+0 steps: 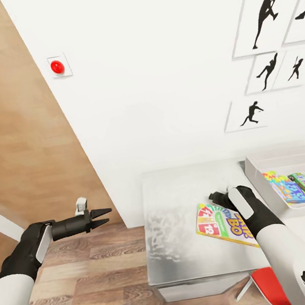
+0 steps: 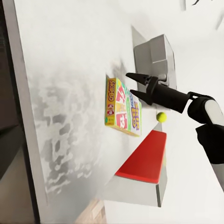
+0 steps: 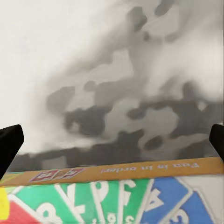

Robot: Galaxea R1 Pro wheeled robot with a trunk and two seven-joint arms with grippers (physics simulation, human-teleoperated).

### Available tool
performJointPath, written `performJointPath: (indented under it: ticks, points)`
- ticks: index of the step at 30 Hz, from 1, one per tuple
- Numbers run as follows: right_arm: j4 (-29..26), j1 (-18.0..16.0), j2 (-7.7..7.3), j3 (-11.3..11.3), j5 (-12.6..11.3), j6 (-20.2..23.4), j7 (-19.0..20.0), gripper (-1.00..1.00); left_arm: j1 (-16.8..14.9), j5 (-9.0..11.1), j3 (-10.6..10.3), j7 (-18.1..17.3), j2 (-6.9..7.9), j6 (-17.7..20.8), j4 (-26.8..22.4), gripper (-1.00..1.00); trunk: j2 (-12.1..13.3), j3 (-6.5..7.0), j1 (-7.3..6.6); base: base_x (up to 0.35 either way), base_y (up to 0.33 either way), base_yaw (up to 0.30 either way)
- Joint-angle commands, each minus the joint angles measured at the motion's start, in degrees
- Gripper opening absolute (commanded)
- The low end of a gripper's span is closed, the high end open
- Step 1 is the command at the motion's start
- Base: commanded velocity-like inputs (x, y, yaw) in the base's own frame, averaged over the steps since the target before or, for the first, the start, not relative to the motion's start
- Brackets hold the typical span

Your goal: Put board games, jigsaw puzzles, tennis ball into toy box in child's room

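- White wall with black silhouette prints (image 1: 266,54) backs a pale, mottled tabletop (image 1: 178,247); I use the toy box (image 1: 255,170) on it as my landmark.
- Inside the toy box I see two colourful flat boxes lying side by side (image 1: 304,185).
- One board game (image 1: 219,223), the yellow-edged one, lies flat on the tabletop just beside the toy box, on its wall-free side toward me.
- My right hand (image 1: 219,196) hovers over the far edge of that board game. From the left wrist camera its fingers (image 2: 140,77) are spread, nothing between them; the right wrist camera shows both tips wide apart with the game's edge (image 3: 140,169) below.
- A tennis ball (image 2: 161,116) shows beyond the right hand, past the board game.
- My left hand (image 1: 101,217) hangs over the wood floor (image 1: 94,281), well apart from the toy box, fingers slightly parted and empty.
- A red seat (image 2: 142,161) sits below the tabletop's edge.
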Motion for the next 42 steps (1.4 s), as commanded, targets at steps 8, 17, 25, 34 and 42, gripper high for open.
performJointPath:
  ticks: [8, 17, 25, 34, 42]
  points:
    - [-0.08, -0.03, -0.01, 0.01, -0.60, 0.18, -0.51, 1.00, -0.04, 0.05, 0.02, -0.13, 0.01, 0.35, 0.00, 1.00, -0.12, -0.11, 0.02, -0.158, 0.071, 0.000]
    - [-0.08, 0.00, -0.02, 0.01, -0.60, 0.21, -0.50, 1.00, -0.04, 0.05, 0.02, -0.13, 0.01, 0.36, 0.00, 1.00, -0.12, -0.11, 0.02, -0.127, 0.096, 0.000]
    - [-0.08, 0.02, -0.03, 0.01, -0.60, 0.21, -0.51, 1.00, -0.04, 0.00, 0.02, -0.13, 0.01, 0.35, 0.00, 1.00, -0.12, -0.11, 0.02, -0.098, 0.075, 0.000]
    - [-0.08, 0.02, -0.03, 0.01, -0.60, 0.21, -0.50, 1.00, -0.04, 0.02, 0.02, -0.13, 0.01, 0.40, 0.02, 1.00, -0.12, -0.11, 0.02, -0.055, 0.107, 0.000]
    - [-0.08, 0.05, -0.06, 0.01, -0.60, 0.21, -0.46, 1.00, -0.04, 0.00, 0.02, -0.13, 0.01, 0.37, 0.01, 1.00, -0.12, -0.11, 0.02, -0.012, 0.030, 0.000]
